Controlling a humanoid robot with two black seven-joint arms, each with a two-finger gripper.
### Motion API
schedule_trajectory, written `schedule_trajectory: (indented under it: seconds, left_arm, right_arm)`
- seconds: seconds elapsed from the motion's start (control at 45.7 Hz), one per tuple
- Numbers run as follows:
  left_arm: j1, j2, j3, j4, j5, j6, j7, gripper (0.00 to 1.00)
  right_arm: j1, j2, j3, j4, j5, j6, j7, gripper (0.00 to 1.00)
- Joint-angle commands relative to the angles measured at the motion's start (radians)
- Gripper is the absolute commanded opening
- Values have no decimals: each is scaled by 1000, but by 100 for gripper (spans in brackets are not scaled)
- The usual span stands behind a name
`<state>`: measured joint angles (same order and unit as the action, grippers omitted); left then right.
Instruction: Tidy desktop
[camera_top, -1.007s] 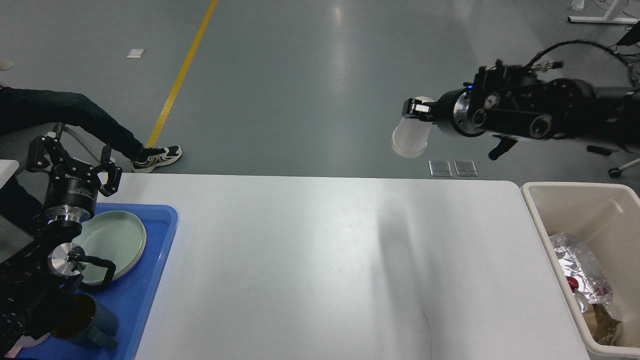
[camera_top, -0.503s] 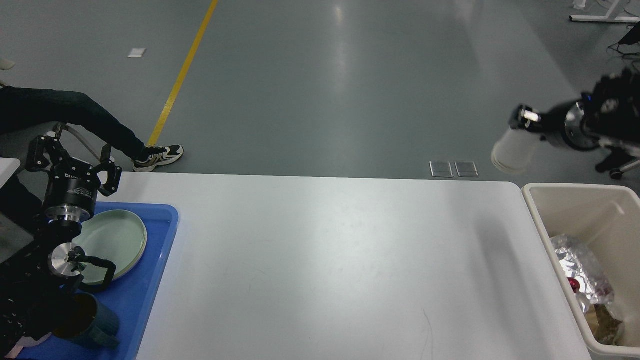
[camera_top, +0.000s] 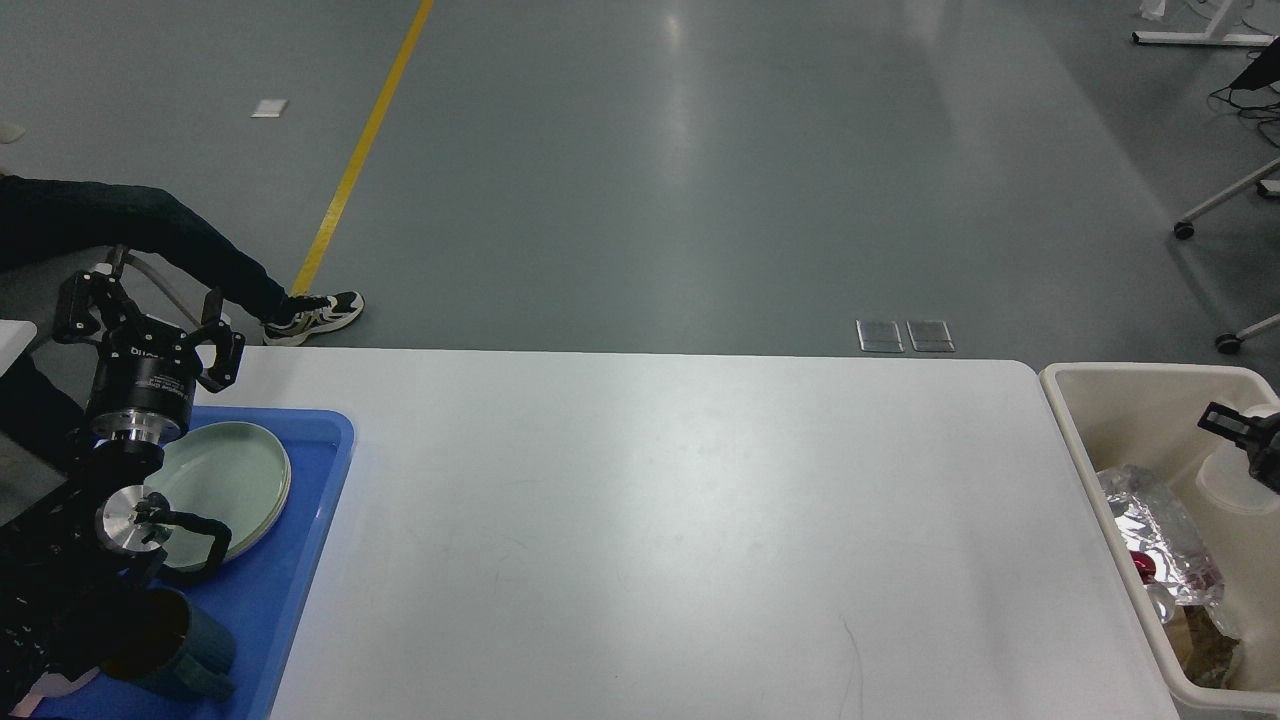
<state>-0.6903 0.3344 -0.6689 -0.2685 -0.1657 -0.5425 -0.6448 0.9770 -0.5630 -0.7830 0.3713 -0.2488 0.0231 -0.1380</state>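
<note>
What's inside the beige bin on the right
The beige bin holds crumpled foil, something red and brownish scraps. The right gripper holds a white cup above it. Anything beneath is hidden.

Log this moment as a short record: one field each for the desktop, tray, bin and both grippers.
desktop: white tabletop, nothing lying on its visible surface
tray: blue tray at the left end, holding pale green plates and a dark teal mug
bin: beige bin at the right end, with crumpled foil and other rubbish
left gripper: above the tray's far end, fingers spread, empty
right gripper: over the bin, on a frosted cup
</note>
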Motion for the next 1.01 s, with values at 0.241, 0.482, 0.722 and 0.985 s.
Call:
schedule_trajectory:
  seconds: [0.241,0.482,0.722,0.985]
  left_arm:
    - [0,0,0,0,0,-1,-1,96]
    - [0,0,0,0,0,1,-1,96]
    - [0,0,0,0,0,1,-1,96]
    - [0,0,0,0,0,1,-1,96]
  right_arm:
    - [-64,14,388,-141,0,-2,0,100]
    - [-72,49,718,-157,-3,3,66,100]
    - [-145,103,1223,-103,0,11,274,100]
    - [-228,127,1606,158,-1,21,333,100]
